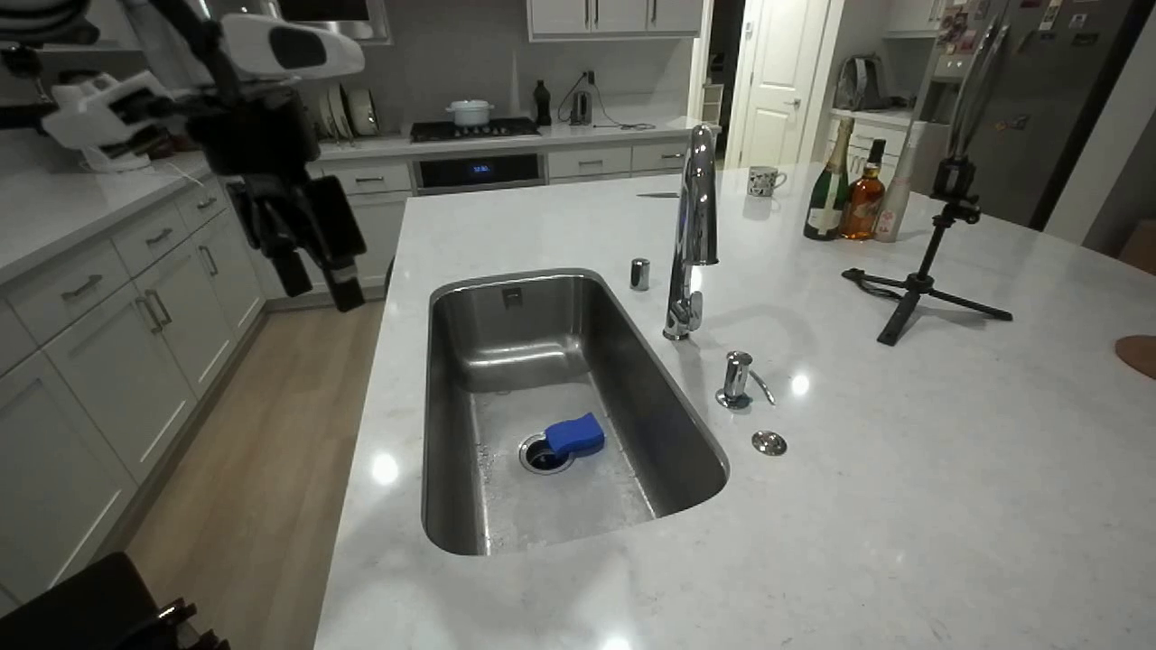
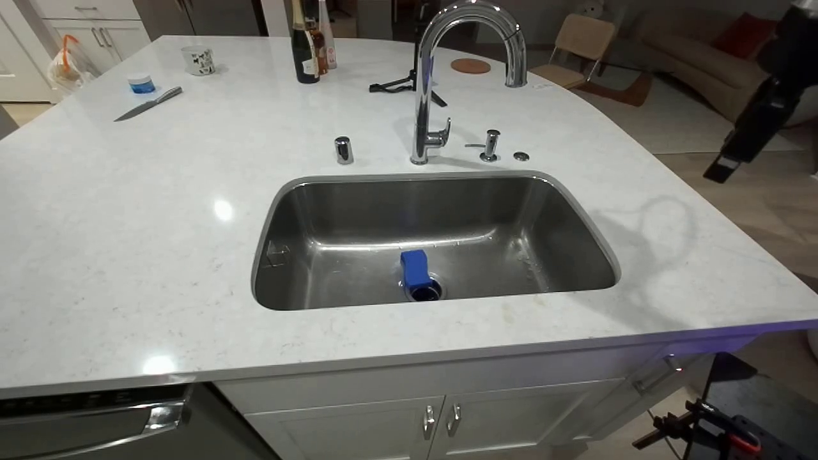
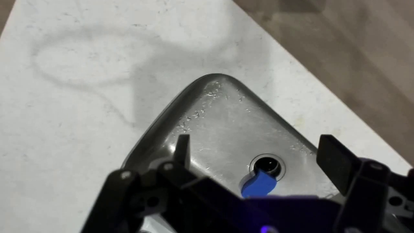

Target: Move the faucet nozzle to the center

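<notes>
In an exterior view, my end effector [image 2: 722, 168] hangs right of the sink [image 2: 422, 206] set in the surface [image 2: 153, 255]. A sponge [image 2: 416, 268] lies inside, partly over the drain [image 2: 427, 294]. Behind stand, left to right, an air-gap cap [image 2: 344, 151], gooseneck faucet [image 2: 422, 96] and soap dispenser [image 2: 491, 145]; the faucet nozzle [image 2: 515, 70] hangs on the soap dispenser's side.

Blue sponge [image 1: 575, 435], knife [image 2: 144, 107], patterned mug [image 1: 761, 181], three bottles [image 1: 863, 202] — upright, near a black tripod [image 1: 919, 283]

In an exterior view the camera looks down lengthwise over the sink [image 1: 664, 442] toward the cooktop [image 1: 429, 133]; in an exterior view it faces the faucet [image 2: 424, 89] across the sink. Both frame the whole sink. The blurry wrist view, probably nearer, looks steeply down, sharing the drain [image 3: 270, 164] with both.
</notes>
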Robot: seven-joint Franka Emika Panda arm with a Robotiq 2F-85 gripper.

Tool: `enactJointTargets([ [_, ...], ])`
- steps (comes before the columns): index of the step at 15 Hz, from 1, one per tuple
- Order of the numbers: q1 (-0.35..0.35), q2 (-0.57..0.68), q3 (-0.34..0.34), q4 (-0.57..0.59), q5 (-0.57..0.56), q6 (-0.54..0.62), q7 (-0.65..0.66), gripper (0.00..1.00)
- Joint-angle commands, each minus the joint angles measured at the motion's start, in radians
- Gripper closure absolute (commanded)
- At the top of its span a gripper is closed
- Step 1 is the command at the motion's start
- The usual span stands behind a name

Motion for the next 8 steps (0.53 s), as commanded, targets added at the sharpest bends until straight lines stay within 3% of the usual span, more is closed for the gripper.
enactJointTargets([
  [1,-0.047,0.049,-0.032,0.059,-0.070,0.066,-0.026,0.00],
  [8,-0.131,0.178,-0.104,0.158,-0.134,0.266,0.033,0.00],
])
